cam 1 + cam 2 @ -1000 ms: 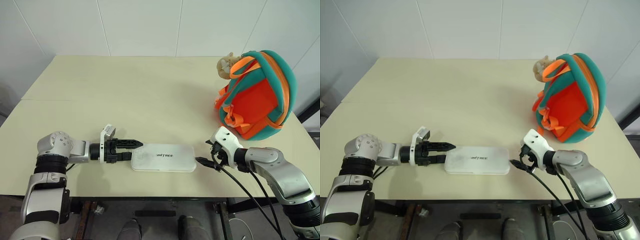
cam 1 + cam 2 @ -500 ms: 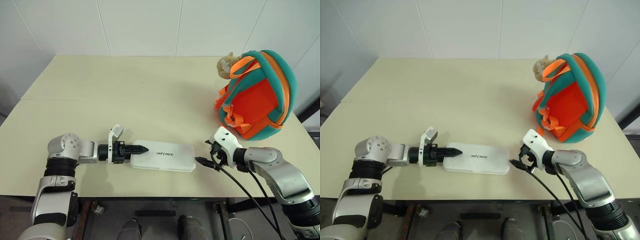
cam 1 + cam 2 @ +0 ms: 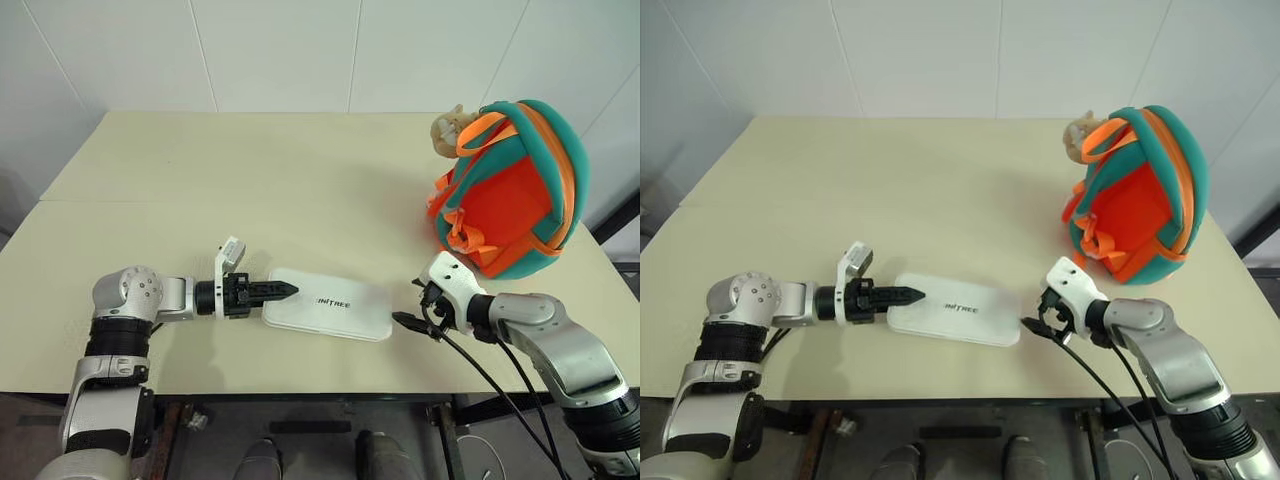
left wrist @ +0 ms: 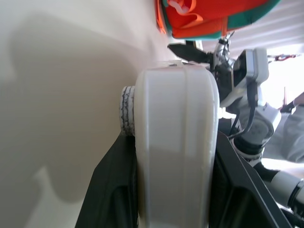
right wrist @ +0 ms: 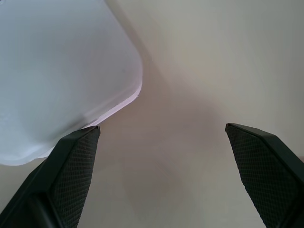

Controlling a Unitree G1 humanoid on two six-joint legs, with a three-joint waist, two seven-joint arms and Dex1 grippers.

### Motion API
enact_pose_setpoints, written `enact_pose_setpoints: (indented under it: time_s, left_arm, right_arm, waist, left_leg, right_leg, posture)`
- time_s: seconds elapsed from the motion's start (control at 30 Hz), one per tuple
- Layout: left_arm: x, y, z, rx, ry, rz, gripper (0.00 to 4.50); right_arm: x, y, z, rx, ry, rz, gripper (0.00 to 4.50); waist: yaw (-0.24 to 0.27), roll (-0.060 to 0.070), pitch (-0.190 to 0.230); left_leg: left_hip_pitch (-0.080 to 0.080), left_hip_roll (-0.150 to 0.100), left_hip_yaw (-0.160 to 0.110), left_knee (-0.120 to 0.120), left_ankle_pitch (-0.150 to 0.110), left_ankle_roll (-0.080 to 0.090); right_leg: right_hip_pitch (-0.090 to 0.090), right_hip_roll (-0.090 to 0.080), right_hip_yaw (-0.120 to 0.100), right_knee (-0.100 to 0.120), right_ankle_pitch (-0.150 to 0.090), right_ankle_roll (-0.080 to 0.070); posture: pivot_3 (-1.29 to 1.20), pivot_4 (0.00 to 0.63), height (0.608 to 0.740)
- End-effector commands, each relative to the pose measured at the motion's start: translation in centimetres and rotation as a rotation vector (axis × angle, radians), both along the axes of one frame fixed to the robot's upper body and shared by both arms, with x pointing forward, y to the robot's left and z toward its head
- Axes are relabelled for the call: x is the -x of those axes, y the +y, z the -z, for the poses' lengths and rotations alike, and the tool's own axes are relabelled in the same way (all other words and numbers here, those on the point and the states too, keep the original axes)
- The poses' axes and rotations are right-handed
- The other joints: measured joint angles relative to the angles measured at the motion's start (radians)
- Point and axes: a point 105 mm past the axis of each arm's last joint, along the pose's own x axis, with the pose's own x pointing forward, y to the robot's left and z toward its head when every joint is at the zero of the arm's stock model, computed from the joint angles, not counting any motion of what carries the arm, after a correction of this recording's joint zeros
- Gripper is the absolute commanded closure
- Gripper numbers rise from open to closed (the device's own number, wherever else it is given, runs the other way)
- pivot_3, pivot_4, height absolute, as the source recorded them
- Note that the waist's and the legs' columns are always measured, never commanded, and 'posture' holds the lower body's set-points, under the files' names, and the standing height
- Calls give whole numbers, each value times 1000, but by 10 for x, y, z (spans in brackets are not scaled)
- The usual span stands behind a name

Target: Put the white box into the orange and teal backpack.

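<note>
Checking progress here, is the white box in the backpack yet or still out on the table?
Out. The box lies on the table, left gripper clamped on one end, apart from the backpack.

**My table and what sits on it**

In front of me is a pale cream table [image 3: 300, 180] with a faint seam running across its left part. The white box [image 3: 330, 315] lies flat near my front edge, its dark lettering facing up, its left end slightly raised in my left claw. The orange and teal backpack [image 3: 515, 190] stands at the far right, well apart from the box, a beige plush charm [image 3: 450, 128] at its top.
</note>
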Motion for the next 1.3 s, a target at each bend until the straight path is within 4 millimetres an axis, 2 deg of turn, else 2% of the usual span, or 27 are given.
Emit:
enact_pose_setpoints:
  time_s: [0.03,0.13,0.37,0.57,0.73,0.83,0.9,1.03,1.17,1.27,1.3]
  left_arm:
    - [2,12,19,-160,17,-11,3175]
    - [3,17,25,-234,10,4,3175]
    - [-4,21,18,-212,-26,-8,3175]
    - [-7,20,-18,-35,-83,-37,3176]
    - [-7,21,-27,3,-103,-48,3179]
    - [-6,22,-30,3,-111,-47,3179]
    - [-7,23,-33,12,-124,-54,3180]
    - [-8,26,-39,18,-147,-76,3182]
    - [-6,28,-37,7,-143,-85,3182]
    - [-5,27,-36,13,-147,-91,3182]
    - [-5,27,-37,15,-152,-100,3182]
  right_arm:
    - [-5,-7,-18,-8,-81,26,0]
    - [-8,-12,-22,-17,-103,55,0]
    - [-22,-29,-45,-144,-198,223,0]
    - [-40,-61,-71,-344,-269,494,0]
    - [-58,-73,-81,-422,-300,590,0]
    - [-70,-76,-87,-446,-322,611,0]
    - [-80,-75,-90,-470,-335,623,0]
    - [-100,-61,-107,-566,-370,588,0]
    - [-112,-53,-111,-579,-387,574,0]
    - [-123,-55,-115,-555,-423,622,0]
    - [-125,-55,-117,-561,-427,637,427]
  waist:
    - [0,0,0]
    - [-1,0,0]
    - [-2,-1,0]
    - [-4,-1,0]
    - [-3,0,0]
    - [-4,0,0]
    - [-4,0,0]
    - [-10,1,1]
    - [-7,1,1]
    - [-7,2,1]
    - [-7,2,1]
  left_leg:
    - [0,0,0,0,0,0]
    - [0,0,0,-1,0,0]
    - [0,0,0,0,0,0]
    - [0,0,0,-1,0,0]
    - [0,0,0,-2,0,0]
    - [0,0,0,-3,0,0]
    - [0,0,0,-5,0,0]
    - [0,0,0,-6,0,0]
    - [0,0,0,-9,0,0]
    - [-1,0,0,-9,0,-1]
    - [-1,0,0,-9,0,-1]
  right_leg:
    - [0,0,0,0,0,0]
    - [0,0,0,-1,-1,-1]
    - [0,0,0,-1,-2,-5]
    - [0,0,0,0,-2,-5]
    - [-1,0,0,0,-2,-5]
    - [-1,0,0,0,-1,-3]
    - [-2,0,0,0,2,3]
    - [-3,0,0,0,5,7]
    - [-4,1,0,1,6,10]
    - [-4,1,1,0,6,11]
    - [-4,0,1,0,6,11]
  posture:
    - [0,150,740]
    - [0,150,740]
    - [0,150,740]
    - [0,150,740]
    - [0,150,740]
    - [0,150,740]
    - [0,150,740]
    - [0,150,740]
    - [0,150,740]
    - [0,150,740]
    - [0,150,740]
